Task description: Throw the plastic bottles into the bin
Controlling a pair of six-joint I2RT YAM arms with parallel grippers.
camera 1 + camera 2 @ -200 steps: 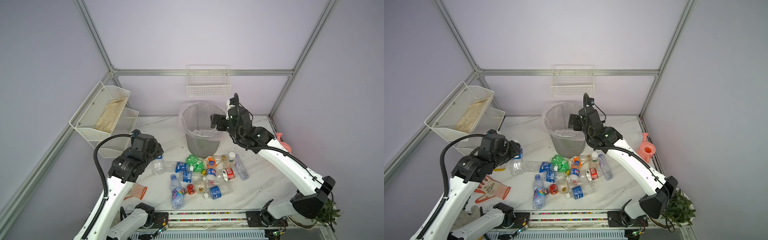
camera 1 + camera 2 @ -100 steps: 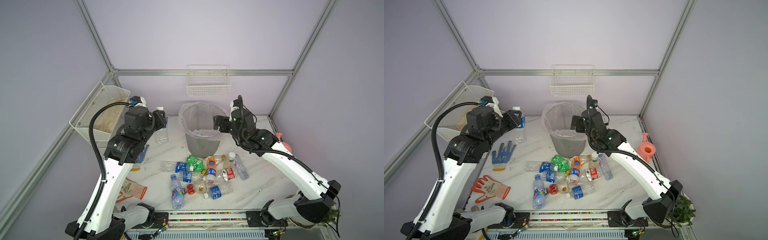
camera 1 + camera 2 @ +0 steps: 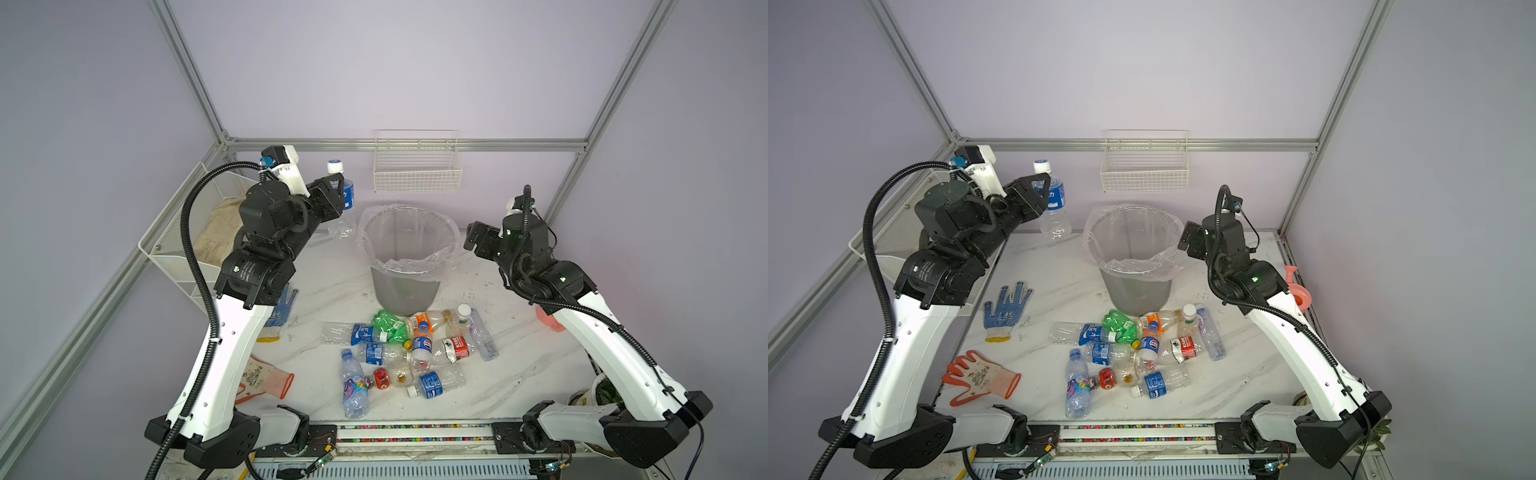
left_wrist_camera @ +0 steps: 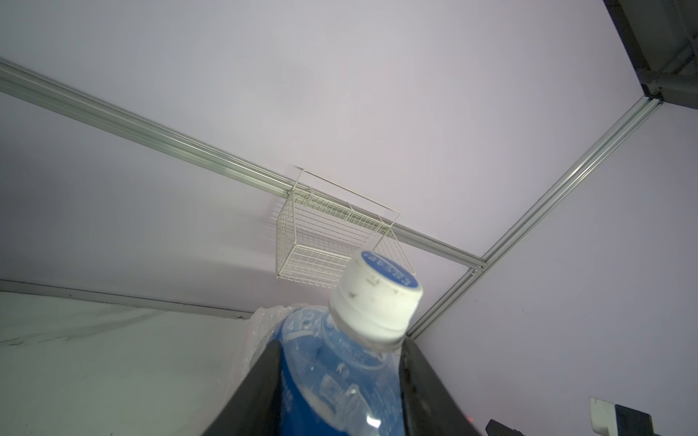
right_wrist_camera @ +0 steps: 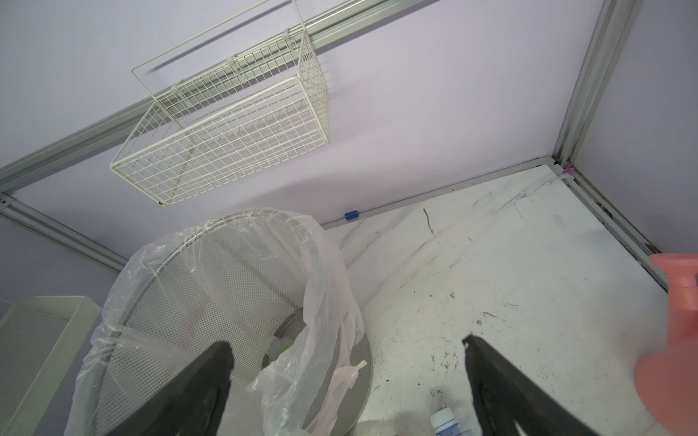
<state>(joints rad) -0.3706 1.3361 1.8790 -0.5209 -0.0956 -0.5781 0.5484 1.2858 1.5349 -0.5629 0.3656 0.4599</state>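
Note:
My left gripper (image 3: 338, 195) (image 3: 1044, 193) (image 4: 340, 351) is shut on a clear bottle with a blue label and white cap (image 3: 344, 208) (image 3: 1054, 208) (image 4: 374, 294). It holds the bottle upright in the air, just left of the bin and higher than its rim. The bin (image 3: 405, 286) (image 3: 1136, 286) (image 5: 226, 283) is a grey mesh wastebasket lined with a clear bag. Several plastic bottles (image 3: 407, 349) (image 3: 1133, 349) lie in a pile in front of it, one all green (image 3: 388, 326). My right gripper (image 3: 478, 241) (image 3: 1192, 241) (image 5: 345, 343) hangs open and empty beside the bin's right rim.
A white wire basket (image 3: 417, 170) hangs on the back wall above the bin. White mesh baskets (image 3: 187, 241) line the left wall. A blue glove (image 3: 1007, 305) and an orange glove (image 3: 980, 378) lie front left. A pink watering can (image 3: 1298, 291) (image 5: 672, 339) stands at the right.
My left arm has risen from the table's left side and swung back towards the bin, carrying the blue-labelled bottle. My right gripper has drawn back to the right, away from the bin's mouth.

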